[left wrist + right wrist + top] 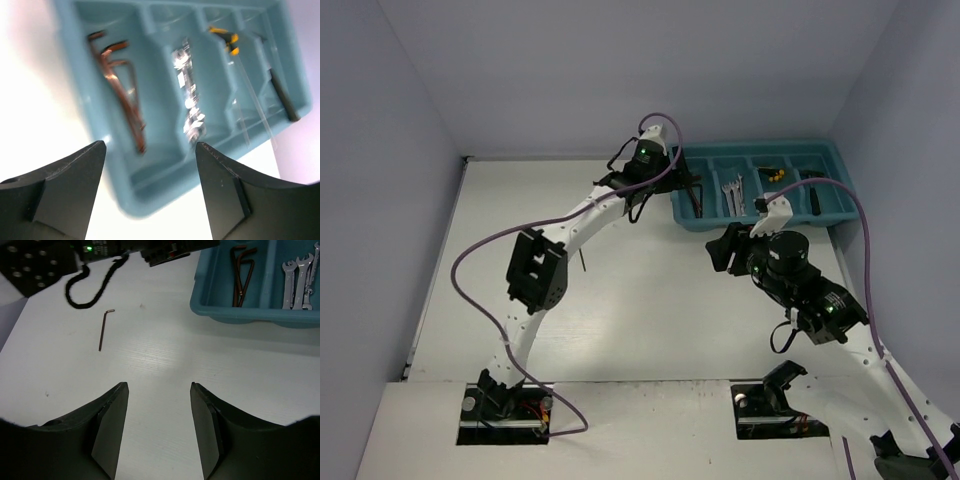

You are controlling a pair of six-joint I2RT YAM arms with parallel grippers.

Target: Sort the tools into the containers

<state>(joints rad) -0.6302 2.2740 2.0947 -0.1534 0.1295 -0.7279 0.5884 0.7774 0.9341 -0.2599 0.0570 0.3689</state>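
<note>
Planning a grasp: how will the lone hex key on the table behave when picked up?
The hex key looks thin and lies flat on the table, so it may be hard to pinch and could slide. Its L bend should stop it rolling. It is probably rigid and light, being a slim rod.

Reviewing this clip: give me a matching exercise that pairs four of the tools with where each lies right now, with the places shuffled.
Things
1. silver wrenches
2. yellow-and-black pieces
3. black hammer-like tool
4. lone hex key

Places (left and right as in the top view)
A. on the table, outside the tray
B. rightmost compartment
C. second compartment from the left
D. third compartment from the left

Pairs: 1-C, 2-D, 3-B, 4-A
</note>
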